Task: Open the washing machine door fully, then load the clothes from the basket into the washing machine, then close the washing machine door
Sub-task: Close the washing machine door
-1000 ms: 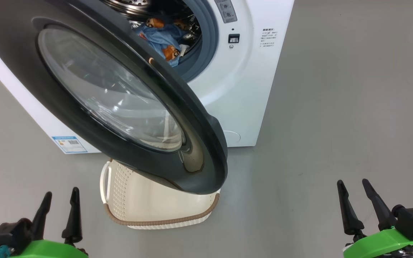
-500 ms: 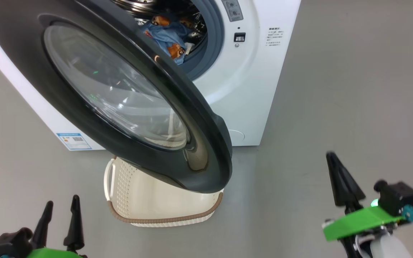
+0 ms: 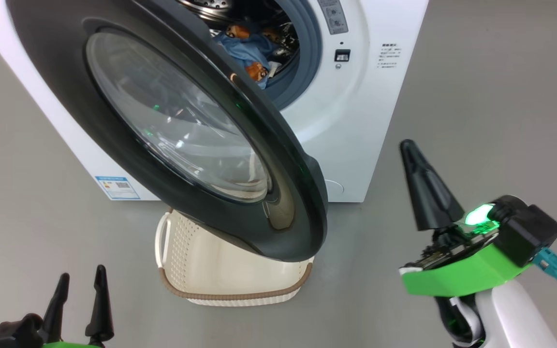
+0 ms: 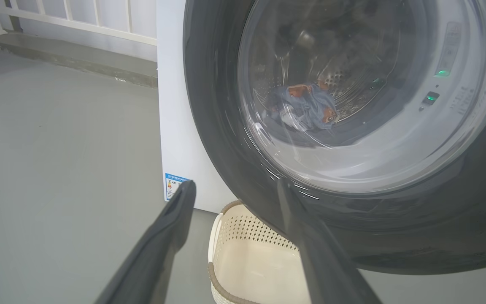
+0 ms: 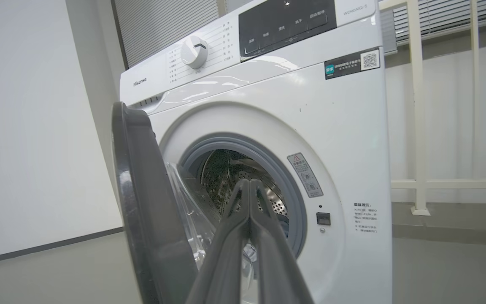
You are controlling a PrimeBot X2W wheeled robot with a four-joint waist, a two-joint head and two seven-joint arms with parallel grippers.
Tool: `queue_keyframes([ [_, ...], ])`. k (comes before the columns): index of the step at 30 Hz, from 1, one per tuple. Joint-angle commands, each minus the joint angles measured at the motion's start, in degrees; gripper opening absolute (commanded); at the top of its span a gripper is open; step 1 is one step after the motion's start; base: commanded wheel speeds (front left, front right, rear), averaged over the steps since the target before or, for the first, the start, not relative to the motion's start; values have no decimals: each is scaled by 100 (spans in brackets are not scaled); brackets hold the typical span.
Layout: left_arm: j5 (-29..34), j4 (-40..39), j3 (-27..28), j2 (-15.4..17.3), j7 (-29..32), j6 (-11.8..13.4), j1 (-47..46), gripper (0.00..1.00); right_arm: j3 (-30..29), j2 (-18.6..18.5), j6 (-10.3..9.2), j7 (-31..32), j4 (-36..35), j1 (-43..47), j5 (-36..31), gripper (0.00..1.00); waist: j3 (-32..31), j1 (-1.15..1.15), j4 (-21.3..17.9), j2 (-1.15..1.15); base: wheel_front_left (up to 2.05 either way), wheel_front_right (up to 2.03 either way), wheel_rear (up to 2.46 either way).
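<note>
Head view: clothes (image 3: 247, 48) inside washing machine (image 3: 356, 121)

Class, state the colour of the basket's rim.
Brown; the basket shows best in the head view.

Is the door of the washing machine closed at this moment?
No, the washing machine door stands swung out from the washing machine, and the clothes show through the uncovered opening.

Looked down from the head, close onto the washing machine door (image 3: 177, 125). Faced its glass from the left wrist; met it edge-on, upward, from the right.
</note>
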Motion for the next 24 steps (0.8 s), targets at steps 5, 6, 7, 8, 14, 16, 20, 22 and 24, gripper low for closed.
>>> queue_keyframes([
  [5,125,-227,226,11,-37,-15,13,100,669,77,16,-27,-616,-222,44,0,-42,0,103,0,0,0,0],
  [6,127,-237,236,-2,-37,-15,25,100,766,76,16,-27,-660,-211,52,0,-55,0,112,0,0,0,0],
  [7,127,-248,246,-14,-37,-15,40,100,857,71,16,-27,-695,-199,55,0,-65,0,120,0,0,0,0],
  [8,129,-259,251,-24,-37,-15,54,100,946,70,16,-27,-724,-187,63,0,-71,0,127,0,0,0,0],
  [14,148,-309,270,-69,-37,-15,90,100,1607,4,16,-27,-632,-127,107,0,-80,0,170,0,0,0,0],
  [16,162,-312,255,-77,-37,-15,85,100,1782,-5,16,-27,-510,-110,147,0,-78,0,194,0,0,0,0],
  [20,179,-314,227,-91,-37,-15,83,100,2089,-18,16,-27,-160,-63,251,0,-70,0,243,0,0,0,0],
  [22,181,-310,212,-98,-37,-15,83,100,2218,-26,16,-27,63,-42,295,0,-66,0,272,0,0,0,0],
  [24,182,-301,196,-105,-37,-15,77,100,2309,-19,16,-27,287,-13,348,0,-52,0,299,0,0,0,0],
])
